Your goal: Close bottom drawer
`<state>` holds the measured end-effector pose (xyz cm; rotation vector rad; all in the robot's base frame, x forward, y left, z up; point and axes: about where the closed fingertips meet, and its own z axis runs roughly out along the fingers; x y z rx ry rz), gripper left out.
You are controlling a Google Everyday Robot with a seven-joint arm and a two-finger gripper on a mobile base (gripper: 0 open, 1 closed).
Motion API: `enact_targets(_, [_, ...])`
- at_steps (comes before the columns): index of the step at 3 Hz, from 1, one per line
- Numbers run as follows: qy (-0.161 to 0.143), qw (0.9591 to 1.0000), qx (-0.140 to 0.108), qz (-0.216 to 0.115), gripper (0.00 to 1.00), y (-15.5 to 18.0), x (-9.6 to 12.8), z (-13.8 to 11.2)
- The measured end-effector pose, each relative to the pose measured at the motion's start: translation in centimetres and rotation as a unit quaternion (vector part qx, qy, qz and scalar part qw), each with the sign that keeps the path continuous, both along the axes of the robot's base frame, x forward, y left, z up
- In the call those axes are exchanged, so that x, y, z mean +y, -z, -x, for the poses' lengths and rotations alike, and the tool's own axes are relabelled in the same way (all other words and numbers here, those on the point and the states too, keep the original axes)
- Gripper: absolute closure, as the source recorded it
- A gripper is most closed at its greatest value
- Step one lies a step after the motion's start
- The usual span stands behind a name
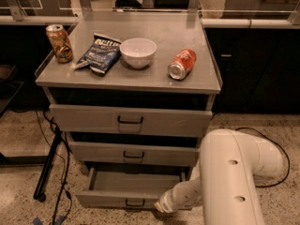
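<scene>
The bottom drawer point(126, 198) is the lowest of three grey drawers in the cabinet. It stands pulled out, with its plain grey tray showing and a small black handle point(135, 203) on its front. My white arm point(234, 172) reaches down from the right. My gripper point(161, 206) is at the right end of the drawer's front, low near the floor. Its tip is visible at the lower-left end of the wrist. The middle drawer point(133, 153) and top drawer point(130, 120) sit further in.
On the cabinet top stand a brown can point(59, 43), a blue chip bag point(100, 53), a white bowl point(138, 52) and a red can point(182, 63) on its side. A black stand leg point(47, 170) and cables lie on the floor at left. A cable point(276, 146) runs at right.
</scene>
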<state>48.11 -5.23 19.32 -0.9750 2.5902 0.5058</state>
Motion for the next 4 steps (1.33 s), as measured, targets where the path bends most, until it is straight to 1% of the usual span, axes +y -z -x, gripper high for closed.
enact_targets(1, [-0.001, 0.9999, -0.011, 0.013, 1.00, 0.17, 0.38, -1.22])
enact_targets(2, [-0.001, 0.9998, -0.011, 0.014, 0.80, 0.19, 0.45, -1.27])
enact_targets(3, [-0.002, 0.9998, -0.011, 0.014, 0.51, 0.19, 0.46, -1.26])
enact_targets(4, [-0.002, 0.9998, -0.011, 0.014, 0.26, 0.20, 0.46, -1.26])
